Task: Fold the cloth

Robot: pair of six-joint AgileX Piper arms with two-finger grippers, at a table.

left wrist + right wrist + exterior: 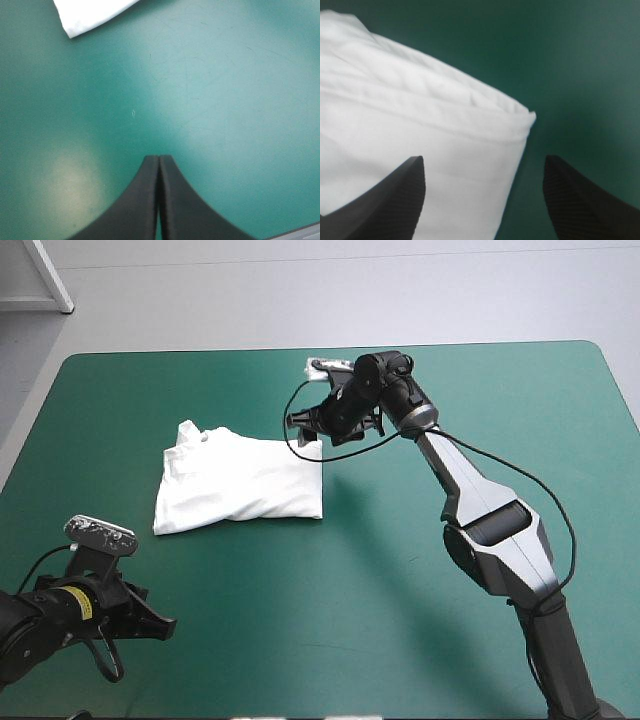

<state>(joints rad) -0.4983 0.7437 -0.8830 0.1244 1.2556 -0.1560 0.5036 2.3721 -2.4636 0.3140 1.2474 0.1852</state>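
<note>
The white T-shirt (pixel 238 480) lies as a folded bundle on the teal-green cover, left of the table's middle. My right gripper (pixel 303 427) hovers open just above the bundle's far right corner. In the right wrist view the T-shirt (pixel 415 140) fills the space ahead of and under one finger, and its folded corner lies between the spread black fingertips (pixel 412 172) of the right gripper (pixel 482 167). My left gripper (pixel 165 625) rests shut near the table's front left, apart from the cloth. In the left wrist view its gripper (pixel 158 159) points over bare cover, with a T-shirt corner (pixel 85 15) far ahead.
The teal-green cover (pixel 400 620) lies bare around the bundle and toward the front and right. A black cable loops from the right wrist above the table near the bundle's right edge.
</note>
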